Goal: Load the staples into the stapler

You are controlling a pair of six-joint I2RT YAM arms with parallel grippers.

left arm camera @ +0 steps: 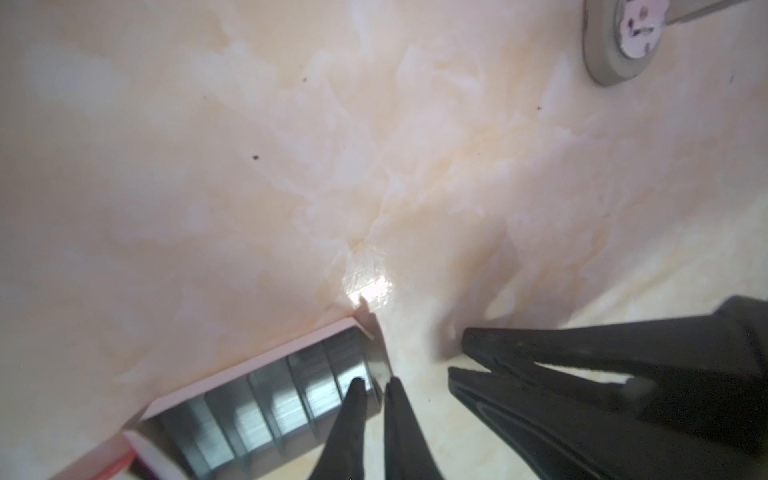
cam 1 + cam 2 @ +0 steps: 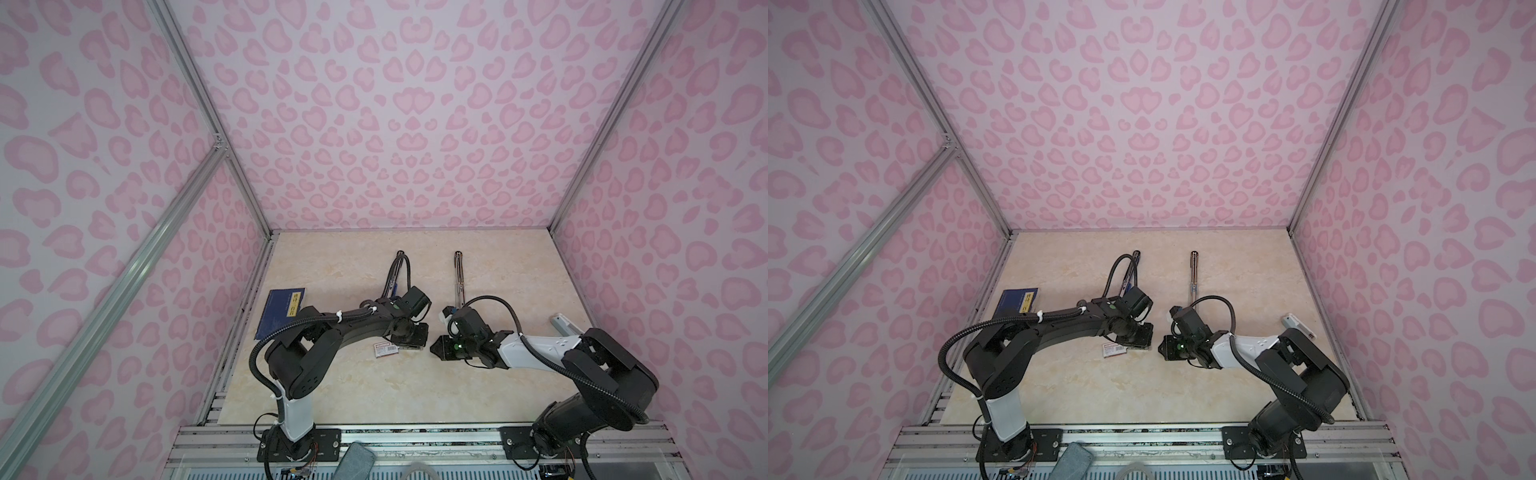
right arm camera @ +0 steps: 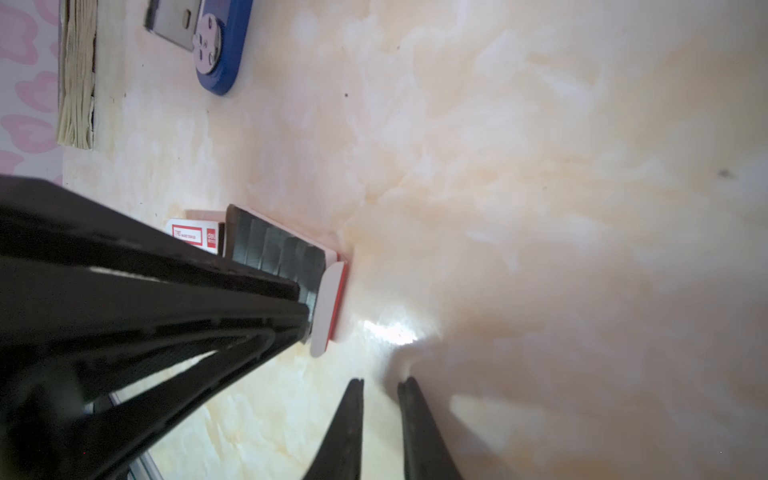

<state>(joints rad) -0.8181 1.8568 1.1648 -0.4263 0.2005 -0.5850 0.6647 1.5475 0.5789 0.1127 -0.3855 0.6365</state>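
The left gripper (image 1: pixel 375 386) was found nearly closed, its tips set on the end strip of the staples (image 1: pixel 249 407); whether the strip was pinched could not be told. The right gripper (image 3: pixel 381 384) was held near it above the worktop (image 3: pixel 540 208), a narrow gap between its tips and nothing in it. The staples were laid in their white tray (image 3: pixel 328 307) near the worktop's middle, the red-labelled box (image 2: pixel 385 348) just beside, a blue stapler (image 3: pixel 220 45) toward the far edge.

A: Any txt legible?
B: None for sure. Red-and-white label on small box (image 3: pixel 194 237): printed lines, too blurred.
A: Elsewhere?
B: Yellow patch on blue booklet (image 2: pixel 282 316): dark marks, too small to read.
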